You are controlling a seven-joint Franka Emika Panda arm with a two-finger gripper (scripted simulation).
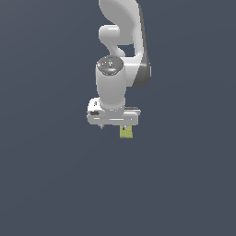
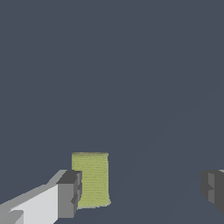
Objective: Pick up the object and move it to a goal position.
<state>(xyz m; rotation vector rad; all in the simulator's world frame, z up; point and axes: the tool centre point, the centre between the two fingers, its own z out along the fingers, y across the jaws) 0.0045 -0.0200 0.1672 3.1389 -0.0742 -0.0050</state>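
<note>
The gripper stands wide open and holds nothing. The block lies on the floor below the fingers and far off-centre, partly behind one finger in view and well apart from the other. It lies flat, broad face up. Centring probably has to come before lowering, or the near finger could come down on it.

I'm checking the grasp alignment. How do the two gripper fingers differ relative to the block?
In the wrist view, one finger hovers above the block, overlapping its edge in view, while the other finger stands far from it with bare floor between. The near finger shows its white arm; the far one is cut by the picture's edge. Both have dark grey pads, and the gripper is wide open, so the block sits off-centre.
</note>
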